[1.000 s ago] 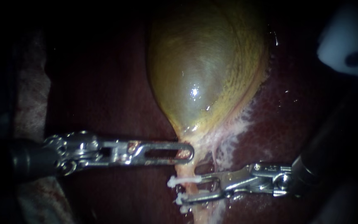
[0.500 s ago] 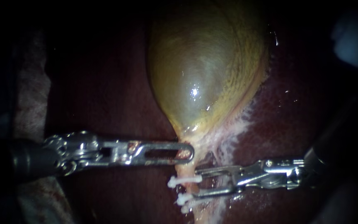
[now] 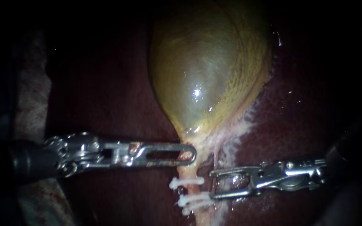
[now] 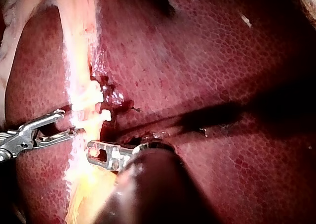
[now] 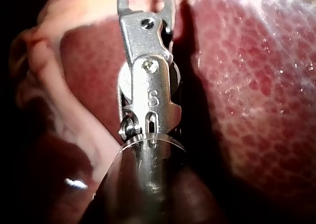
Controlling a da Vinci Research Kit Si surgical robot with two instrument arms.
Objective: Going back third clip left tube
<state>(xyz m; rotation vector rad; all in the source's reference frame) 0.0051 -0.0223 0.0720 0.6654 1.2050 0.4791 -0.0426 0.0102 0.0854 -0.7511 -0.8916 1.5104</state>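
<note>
Endoscope view: the left instrument point(image 3: 192, 153) has its jaws pinched on the neck of the gallbladder point(image 3: 208, 67). The tube point(image 3: 188, 170) leaves the neck right at their tip. The right instrument point(image 3: 211, 184) has its jaws spread and empty, their tips just beside the white clips point(image 3: 187, 182) on that tube.

Left wrist view: the clips sit just ahead of the left jaws, near the right instrument's tips.

Right wrist view: the spread jaws run out of sight, with liver point(image 5: 256, 85) beside them.

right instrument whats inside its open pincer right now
The right instrument's pincer stands open and empty: glistening liver shows in the gap, with a thin pinkish strand and whitish tissue near the tips. The clipped tube lies just off its tips. Tissue under the metal itself is covered.
</note>
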